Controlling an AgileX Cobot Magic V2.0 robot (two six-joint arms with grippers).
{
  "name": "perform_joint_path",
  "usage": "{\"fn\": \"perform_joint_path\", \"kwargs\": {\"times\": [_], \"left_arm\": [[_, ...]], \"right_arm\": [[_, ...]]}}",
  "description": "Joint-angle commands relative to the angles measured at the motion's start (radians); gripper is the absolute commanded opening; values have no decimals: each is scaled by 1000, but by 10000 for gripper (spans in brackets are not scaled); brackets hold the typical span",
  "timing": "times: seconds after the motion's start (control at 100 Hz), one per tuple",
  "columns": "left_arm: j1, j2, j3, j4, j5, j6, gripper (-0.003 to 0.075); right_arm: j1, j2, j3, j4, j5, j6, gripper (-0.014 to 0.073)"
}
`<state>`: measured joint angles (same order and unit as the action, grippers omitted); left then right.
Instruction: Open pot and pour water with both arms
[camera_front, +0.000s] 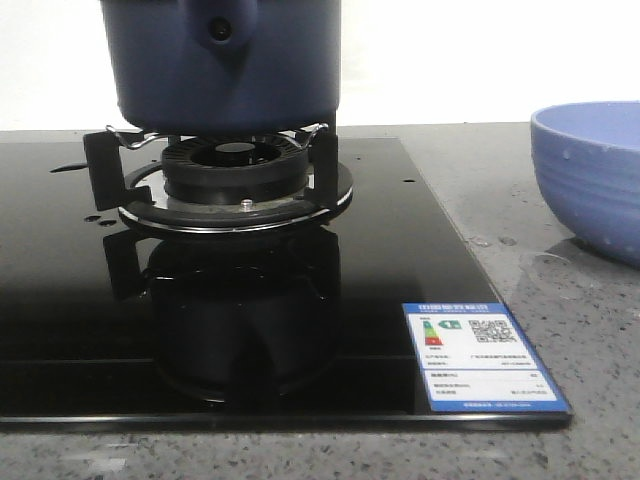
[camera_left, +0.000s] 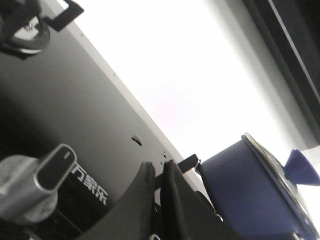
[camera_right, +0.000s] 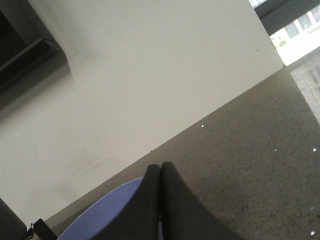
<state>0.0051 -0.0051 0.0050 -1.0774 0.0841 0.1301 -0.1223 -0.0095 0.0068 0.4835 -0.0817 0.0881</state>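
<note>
Dark navy-blue cylindrical pot (camera_front: 222, 62) sits on the black burner stand (camera_front: 235, 175), lid on. Light-blue ribbed bowl (camera_front: 590, 180) waits at right, likely to receive water. Left gripper (camera_left: 159, 172) and right gripper (camera_right: 160, 172): fingers pressed together, holding nothing.

The pot (camera_front: 222, 62) sits on the burner grate (camera_front: 220, 175) at the hob's (camera_front: 200, 330) back, blocking passage there — its stubby handle juts forward. The blue bowl (camera_front: 590, 175) stands at the bench's (camera_front: 520, 240) right edge. Between them lies open bench, and the hob's front glass is bare except a label (camera_front: 482, 360) at its front right corner.
</note>
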Motion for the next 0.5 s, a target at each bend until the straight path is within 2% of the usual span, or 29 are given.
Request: {"fn": "perform_joint_path", "kwargs": {"times": [0.0,0.16,0.37,0.49], "left_arm": [[1,-25,-16,-40,35,5,-20],[1,18,-138,-22,229,170,-20],[-1,209,-323,-31,479,337,-20],[-68,265,-378,-123,492,475,-20]], "right_arm": [[-4,-16,-36,34,29,0,-69],[-4,45,-160,34,304,0,-69],[-4,218,-378,31,684,0,-69],[-1,312,-485,87,867,0,-69]]}}
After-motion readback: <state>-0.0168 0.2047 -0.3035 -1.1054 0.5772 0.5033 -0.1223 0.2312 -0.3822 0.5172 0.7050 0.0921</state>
